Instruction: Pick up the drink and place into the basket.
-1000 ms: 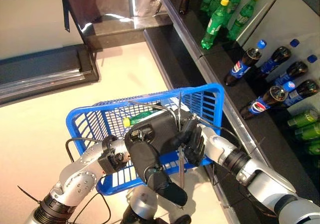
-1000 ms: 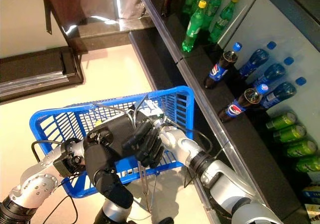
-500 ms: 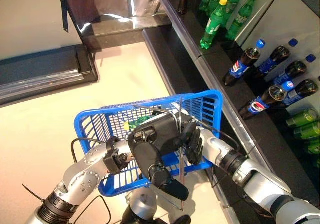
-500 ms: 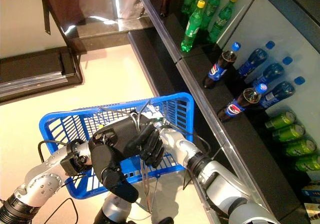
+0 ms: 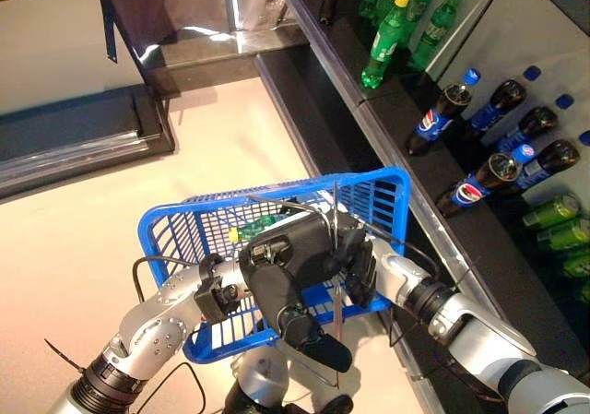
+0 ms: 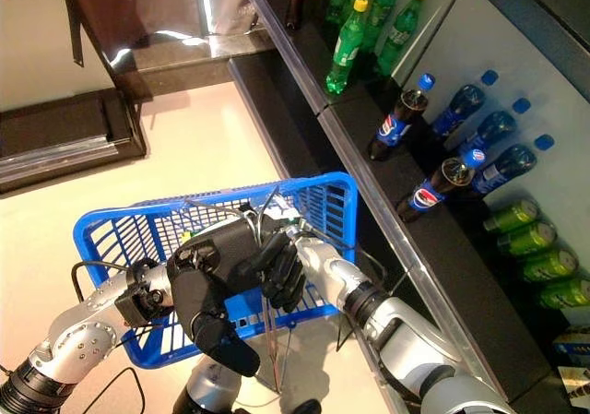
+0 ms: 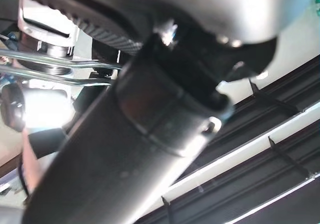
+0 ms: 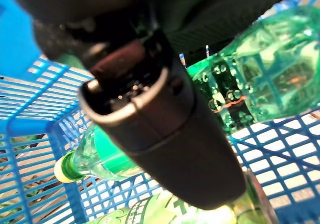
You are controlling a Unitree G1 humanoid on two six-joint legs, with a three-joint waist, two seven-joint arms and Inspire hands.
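Observation:
A blue plastic basket (image 5: 383,195) hangs above the floor beside the drinks shelf. My left hand (image 5: 288,265) sits over its middle, curled on the wire handle (image 7: 60,67). My right hand (image 5: 358,265) reaches in from the shelf side with its fingers open. In the right wrist view a green bottle (image 8: 260,79) with a yellow cap lies just past the thumb (image 8: 160,134), inside the basket's mesh. The bottle's capped end (image 5: 247,233) shows beyond my left hand. A second green bottle (image 8: 150,211) shows below it in the basket.
A dark shelf (image 5: 369,124) runs along the right. It holds green bottles (image 5: 385,29), cola bottles (image 5: 433,119) and green cans (image 5: 553,213). A dark low platform (image 5: 74,142) lies at the left, with pale floor (image 5: 221,137) between.
The basket and my left arm have moved a little to the right, towards the shelf. The whole view has also shifted slightly. Only my left hand keeps its hold.

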